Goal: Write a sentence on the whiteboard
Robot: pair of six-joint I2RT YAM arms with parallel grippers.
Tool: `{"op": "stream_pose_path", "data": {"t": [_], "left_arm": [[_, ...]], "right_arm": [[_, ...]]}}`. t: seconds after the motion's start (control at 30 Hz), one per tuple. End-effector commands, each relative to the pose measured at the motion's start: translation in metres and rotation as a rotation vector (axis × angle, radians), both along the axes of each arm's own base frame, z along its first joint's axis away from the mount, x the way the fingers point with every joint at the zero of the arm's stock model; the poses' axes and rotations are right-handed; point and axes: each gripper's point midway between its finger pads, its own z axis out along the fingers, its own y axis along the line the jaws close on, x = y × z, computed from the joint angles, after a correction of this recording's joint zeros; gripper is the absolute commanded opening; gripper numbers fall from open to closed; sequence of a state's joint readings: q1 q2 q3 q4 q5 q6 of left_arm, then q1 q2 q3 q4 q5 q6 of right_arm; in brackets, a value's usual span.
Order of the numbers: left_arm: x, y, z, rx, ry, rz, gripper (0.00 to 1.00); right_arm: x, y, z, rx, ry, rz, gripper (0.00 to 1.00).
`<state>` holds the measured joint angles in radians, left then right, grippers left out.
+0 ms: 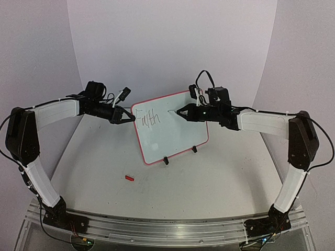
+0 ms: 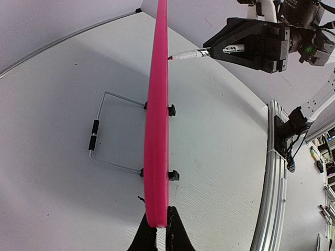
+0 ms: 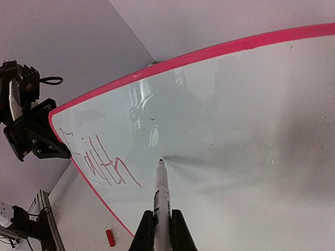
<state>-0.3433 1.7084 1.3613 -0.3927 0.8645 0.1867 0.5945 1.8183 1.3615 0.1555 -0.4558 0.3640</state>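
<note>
clamping whiteboard (image 1: 178, 130) edge, left pincer (image 1: 131, 118) stretched inward; right pincer (image 1: 180, 111) grips marker (image 3: 162, 188), tip at its face (sentence (image 3: 104, 164) reads "faith").

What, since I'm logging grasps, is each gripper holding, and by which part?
Left gripper clamps the whiteboard by its side rim; right gripper holds the marker by its barrel, writing end sticking out.

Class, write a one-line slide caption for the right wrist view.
Right gripper holds a marker tip against the whiteboard, right of the written "Faith", while the left gripper clamps the board's edge.
</note>
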Motion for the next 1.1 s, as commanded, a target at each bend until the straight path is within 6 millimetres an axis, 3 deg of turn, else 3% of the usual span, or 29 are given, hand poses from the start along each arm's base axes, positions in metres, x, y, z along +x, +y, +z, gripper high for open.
{"op": "stream_pose_path", "data": {"t": [0.0,0.4,0.5,0.63,0.87,1.07], "left_arm": [[-0.012,-0.009,0.000,0.023,-0.001,-0.044,0.00],[-0.012,-0.010,-0.001,0.023,0.002,-0.046,0.00],[-0.012,-0.010,-0.001,0.023,0.002,-0.046,0.00],[-0.012,-0.010,-0.001,0.023,0.003,-0.046,0.00],[-0.012,-0.010,0.000,0.023,0.000,-0.047,0.00],[-0.012,-0.010,0.000,0.024,0.001,-0.047,0.00]], "right_arm": [[0.012,0.002,0.008,0.004,-0.026,-0.034,0.00],[-0.003,-0.010,-0.028,-0.041,0.053,-0.052,0.00],[-0.005,-0.011,-0.029,-0.042,0.057,-0.051,0.00],[-0.006,-0.010,-0.015,-0.030,0.028,-0.040,0.00],[-0.018,-0.009,0.026,0.024,-0.049,0.007,0.00],[-0.009,-0.009,0.042,0.036,-0.083,-0.024,0.00]]}}
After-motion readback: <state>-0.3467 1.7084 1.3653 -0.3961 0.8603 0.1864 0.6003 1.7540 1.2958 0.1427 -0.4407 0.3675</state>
